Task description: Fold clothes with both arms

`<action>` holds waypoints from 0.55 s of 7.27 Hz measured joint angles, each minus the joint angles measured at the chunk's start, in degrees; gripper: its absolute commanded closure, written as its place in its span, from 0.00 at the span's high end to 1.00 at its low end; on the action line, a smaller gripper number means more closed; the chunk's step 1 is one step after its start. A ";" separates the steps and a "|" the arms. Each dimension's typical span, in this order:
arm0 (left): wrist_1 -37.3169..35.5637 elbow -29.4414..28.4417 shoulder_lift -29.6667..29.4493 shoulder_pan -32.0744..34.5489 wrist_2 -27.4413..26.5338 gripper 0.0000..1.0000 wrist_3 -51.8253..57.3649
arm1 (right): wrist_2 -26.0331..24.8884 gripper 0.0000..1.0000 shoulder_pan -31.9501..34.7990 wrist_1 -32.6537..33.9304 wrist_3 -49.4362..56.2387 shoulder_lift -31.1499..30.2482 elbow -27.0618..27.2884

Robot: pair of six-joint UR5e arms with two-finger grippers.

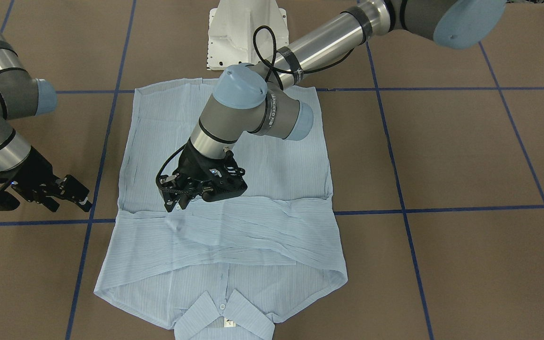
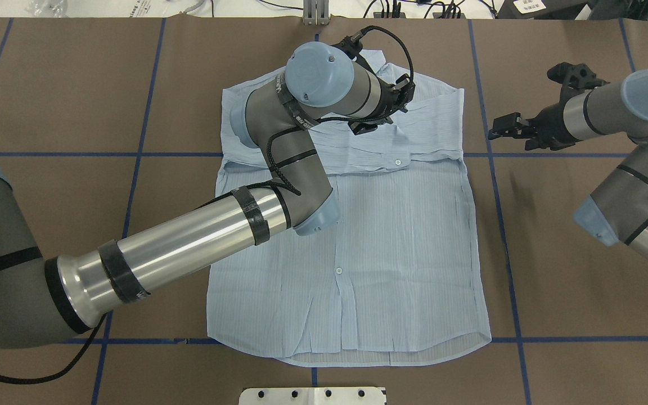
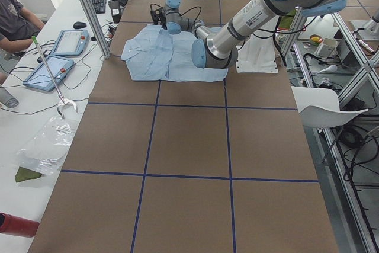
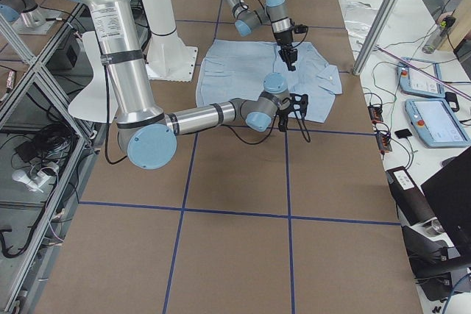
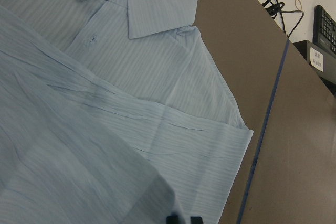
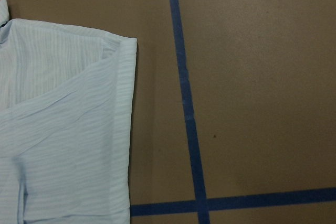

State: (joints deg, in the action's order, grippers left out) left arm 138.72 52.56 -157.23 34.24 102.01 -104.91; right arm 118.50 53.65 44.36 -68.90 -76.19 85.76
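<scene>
No wording can be read for certain. White lettering runs along a black band (image 1: 271,112) on the wrist joint of the silver-grey tubular left arm (image 1: 319,40), but it is tilted and too small to make out. The small white neck label (image 1: 228,323) of the thin light-blue striped shirt (image 1: 281,170) bears dark marks, illegible. A white sticker (image 5: 316,59) on a black device (image 5: 326,24) beyond the brown counter (image 5: 294,171) carries print too fine to read.

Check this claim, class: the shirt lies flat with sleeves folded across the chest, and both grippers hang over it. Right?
Only the left gripper hangs over the shirt; the right gripper hangs beside it, over the table, as the front-facing view shows. The rest holds.
</scene>
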 measured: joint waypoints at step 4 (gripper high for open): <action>-3.47 18.44 9.58 0.13 6.14 0.83 -1.48 | -3.57 0.98 -5.30 -0.16 -9.76 -0.49 6.28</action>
State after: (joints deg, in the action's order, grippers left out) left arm 135.24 71.00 -147.65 34.37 108.16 -106.39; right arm 114.93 48.35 44.19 -78.65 -76.68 92.04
